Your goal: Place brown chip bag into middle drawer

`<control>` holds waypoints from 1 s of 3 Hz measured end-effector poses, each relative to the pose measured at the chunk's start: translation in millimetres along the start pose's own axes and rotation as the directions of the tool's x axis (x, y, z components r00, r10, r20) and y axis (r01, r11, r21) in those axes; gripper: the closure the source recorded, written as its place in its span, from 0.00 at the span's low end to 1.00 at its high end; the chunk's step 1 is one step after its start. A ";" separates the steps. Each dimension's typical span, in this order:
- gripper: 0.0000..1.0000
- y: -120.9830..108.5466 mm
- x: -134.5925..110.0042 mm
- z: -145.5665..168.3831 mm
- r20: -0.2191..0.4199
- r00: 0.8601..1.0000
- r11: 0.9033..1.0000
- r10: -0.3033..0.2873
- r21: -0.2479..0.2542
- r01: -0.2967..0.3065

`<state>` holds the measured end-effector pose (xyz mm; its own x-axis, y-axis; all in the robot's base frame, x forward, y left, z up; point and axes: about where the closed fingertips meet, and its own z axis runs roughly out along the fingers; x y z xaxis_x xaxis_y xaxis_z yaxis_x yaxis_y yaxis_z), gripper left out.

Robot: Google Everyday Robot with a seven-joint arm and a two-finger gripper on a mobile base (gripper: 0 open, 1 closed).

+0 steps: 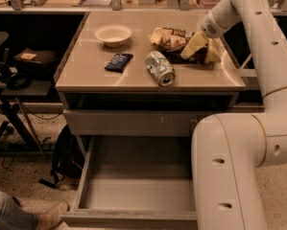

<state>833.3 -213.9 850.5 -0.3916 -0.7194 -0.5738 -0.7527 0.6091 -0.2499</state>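
Note:
The brown chip bag lies crinkled on the cabinet top at the back right, with a yellow-tan end toward the right edge. My gripper reaches down from the upper right and sits over the bag's right half, touching or just above it, with the fingers spread open. The middle drawer is pulled out at the bottom of the view. Its floor is bare, and my arm hides its right part.
A silver can lies on its side in front of the bag. A dark-blue packet and a white bowl lie to the left. A scratched drawer front is closed above. My arm's bulk fills the lower right. A shoe is at lower left.

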 end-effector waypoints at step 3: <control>0.42 -0.1 0.5 0.6 -0.002 1.000 1.000 0.000 0.000 0.000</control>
<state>833.6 -214.2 849.7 -0.3925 -0.7201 -0.5721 -0.7526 0.6091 -0.2503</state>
